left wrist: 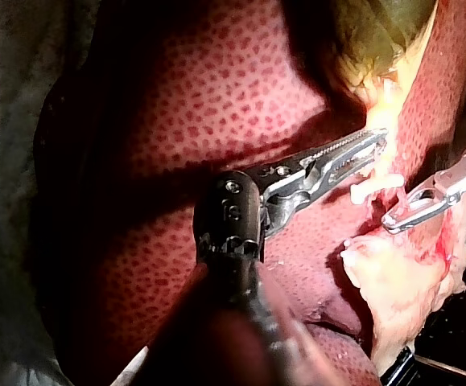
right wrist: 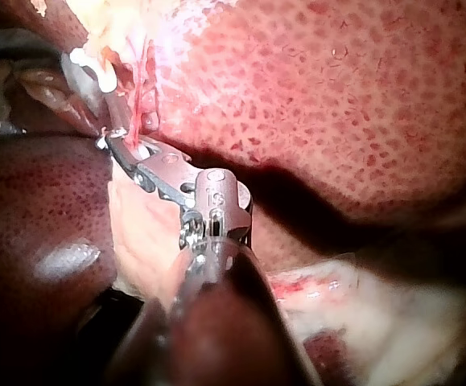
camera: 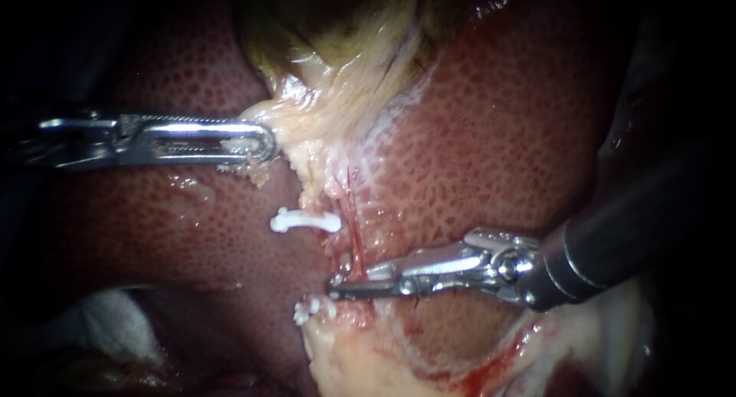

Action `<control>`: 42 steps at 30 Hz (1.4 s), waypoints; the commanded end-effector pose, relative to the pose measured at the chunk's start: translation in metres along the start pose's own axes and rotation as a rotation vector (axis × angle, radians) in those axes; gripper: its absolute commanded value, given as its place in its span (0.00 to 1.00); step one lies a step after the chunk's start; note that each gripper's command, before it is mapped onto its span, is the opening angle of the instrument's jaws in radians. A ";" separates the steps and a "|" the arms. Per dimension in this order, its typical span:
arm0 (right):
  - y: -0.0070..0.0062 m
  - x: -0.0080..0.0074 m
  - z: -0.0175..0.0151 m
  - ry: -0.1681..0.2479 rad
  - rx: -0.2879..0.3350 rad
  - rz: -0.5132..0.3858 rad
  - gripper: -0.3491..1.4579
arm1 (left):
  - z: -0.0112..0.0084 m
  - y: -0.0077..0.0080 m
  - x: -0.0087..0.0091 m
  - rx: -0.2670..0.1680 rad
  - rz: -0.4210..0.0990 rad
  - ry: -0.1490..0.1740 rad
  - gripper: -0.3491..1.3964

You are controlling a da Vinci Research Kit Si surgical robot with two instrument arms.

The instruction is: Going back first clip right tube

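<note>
Red tube [camera: 353, 232], endoscope view: running top to bottom over the liver [camera: 491, 152], slanting slightly, from the pale tissue [camera: 307, 117] under the gallbladder [camera: 322, 37] down toward the fatty stump. The long axis is near vertical. An upper clip [camera: 305, 222] is lying crosswise just beside it, and a lower clip [camera: 310, 311] is sitting just under the right instrument [camera: 335, 287]. That end effector is showing a narrow gap, jaws slightly spread, and the tube is crossing at its tip. The left instrument [camera: 264, 140] is pinching the pale tissue.

Handling, as I judge it: the tube is looking thin, soft, wet and slippery, so it tears easily. Better to hold the pale tissue beside it than the tube itself. The clips are looking light and stiff, best not tugged.

Left wrist view: left instrument [left wrist: 373, 145] is gripping the pale tissue at its toothed tip. The upper clip [left wrist: 373, 189] is lying between it and the right instrument [left wrist: 393, 221], clear of both. Liver [left wrist: 216, 104] is lying beneath.

Right wrist view: right instrument [right wrist: 112, 137] is sitting at the red tube [right wrist: 140, 104], which is running straight ahead from its jaws. A small white piece is showing between them, though I cannot tell what it is.
</note>
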State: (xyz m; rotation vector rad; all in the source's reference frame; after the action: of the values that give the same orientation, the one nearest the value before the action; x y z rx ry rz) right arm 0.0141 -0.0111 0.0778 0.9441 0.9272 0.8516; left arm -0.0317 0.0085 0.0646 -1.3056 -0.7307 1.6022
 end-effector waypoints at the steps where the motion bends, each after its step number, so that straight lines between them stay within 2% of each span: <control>1: 0.0000 -0.0001 0.0000 0.000 0.000 -0.001 0.00 | 0.0000 0.0000 0.0000 0.000 0.000 0.000 0.00; 6: -0.0002 -0.0001 0.0001 -0.007 0.008 0.011 0.00 | 0.0000 0.0000 0.0000 0.000 0.000 0.000 0.00; 7: -0.0002 -0.0001 0.0001 -0.009 0.010 0.012 0.05 | 0.0000 0.0000 0.0000 0.000 0.000 0.000 0.00; 8: -0.0001 0.0000 0.0002 0.005 -0.006 -0.072 0.16 | 0.0000 0.0000 0.0000 0.000 0.000 0.000 0.00; 9: -0.0001 0.0001 0.0003 0.012 -0.018 -0.131 0.22 | 0.0000 0.0000 -0.0001 0.000 0.000 0.000 0.00; 11: 0.0001 0.0004 0.0006 0.017 -0.021 -0.182 0.35 | 0.0001 0.0000 -0.0001 0.001 0.000 0.001 0.00; 14: 0.0005 0.0008 0.0009 0.036 -0.015 -0.262 0.42 | 0.0001 0.0000 -0.0001 0.001 0.001 0.001 0.00; 16: 0.0007 0.0011 0.0009 0.052 -0.015 -0.291 0.44 | 0.0001 0.0000 -0.0001 0.001 0.001 0.001 0.00; 19: 0.0009 0.0015 0.0009 0.080 -0.052 -0.317 0.47 | 0.0001 0.0000 -0.0002 0.001 0.001 0.001 0.00; 29: 0.0011 0.0016 -0.0023 0.077 -0.049 -0.362 0.47 | 0.0001 0.0000 -0.0002 0.001 0.001 0.001 0.00; 32: 0.0005 0.0022 -0.0048 0.072 -0.042 -0.418 0.47 | 0.0000 0.0000 -0.0002 0.001 0.001 0.000 0.00; 35: -0.0006 0.0036 -0.0075 0.069 -0.037 -0.462 0.47 | 0.0000 -0.0001 -0.0002 0.000 0.001 0.000 0.00; 42: -0.0037 0.0065 -0.0125 0.072 -0.042 -0.529 0.47 | 0.0001 -0.0003 -0.0003 0.000 0.002 0.000 0.00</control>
State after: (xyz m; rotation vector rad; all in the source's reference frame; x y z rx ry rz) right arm 0.0054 -0.0028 0.0683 0.5836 1.1501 0.4449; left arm -0.0317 0.0084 0.0650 -1.3064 -0.7284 1.6039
